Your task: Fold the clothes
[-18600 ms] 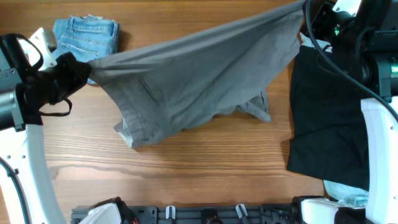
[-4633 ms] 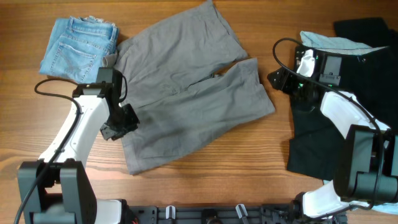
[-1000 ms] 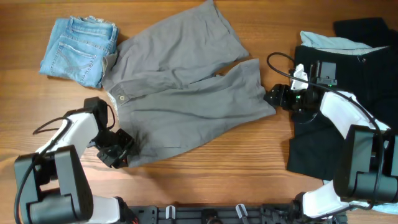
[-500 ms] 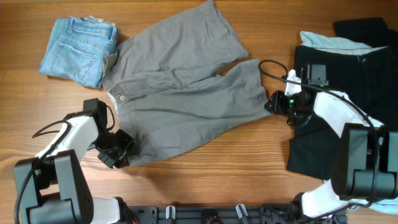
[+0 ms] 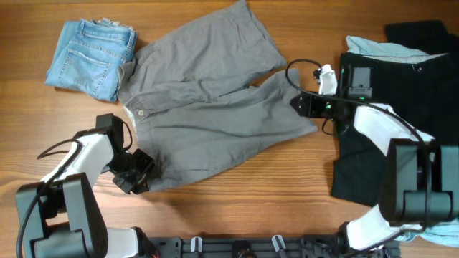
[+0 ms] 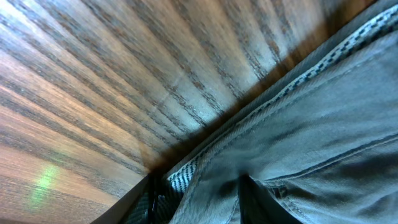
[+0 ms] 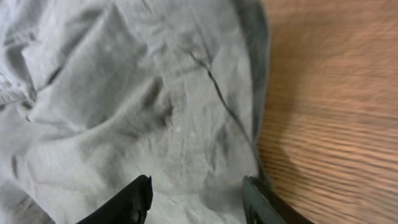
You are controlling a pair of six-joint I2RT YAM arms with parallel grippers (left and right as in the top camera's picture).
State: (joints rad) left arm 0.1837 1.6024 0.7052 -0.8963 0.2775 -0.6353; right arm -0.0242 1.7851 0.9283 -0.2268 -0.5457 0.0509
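Observation:
The grey shorts (image 5: 208,115) lie spread flat in the middle of the table, waistband to the left, legs to the upper right. My left gripper (image 5: 140,175) is at the waistband's lower-left corner. In the left wrist view its jaws (image 6: 196,199) are open and straddle the waistband edge (image 6: 298,130), with cloth between them. My right gripper (image 5: 297,105) is over the hem of the nearer leg. In the right wrist view its jaws (image 7: 198,199) are open above the grey cloth (image 7: 143,93).
Folded blue denim shorts (image 5: 90,46) lie at the far left. Black shorts (image 5: 401,143) cover the right side, with a pale-blue garment (image 5: 380,49) at their top edge. Bare wood (image 5: 251,201) lies in front of the grey shorts.
My right gripper has moved left, from the edge of the black shorts onto the grey shorts' leg hem. My left gripper has come down to the waistband corner.

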